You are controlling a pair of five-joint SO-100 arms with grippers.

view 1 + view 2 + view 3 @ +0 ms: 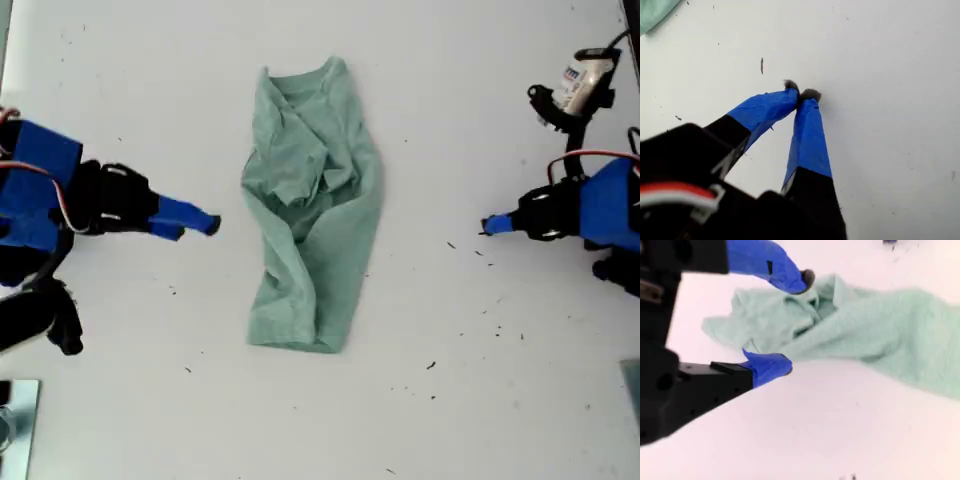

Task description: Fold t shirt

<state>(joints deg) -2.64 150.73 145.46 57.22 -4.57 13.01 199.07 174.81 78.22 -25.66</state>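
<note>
the crumpled, pale sage-green, soft t shirt (310,210) lies at the centre of the white counter (450,90) in the exterior view; its long axis runs top to bottom, collar toward the top edge, hem toward the bottom; my first tool (801,95), at that view's right, has blue-taped tips pressed together, holding nothing, well apart from the cloth; my second tool (790,322), at the left, gapes wide, near the shirt, empty.

No legible text, label, brand, number or sign anywhere.
</note>
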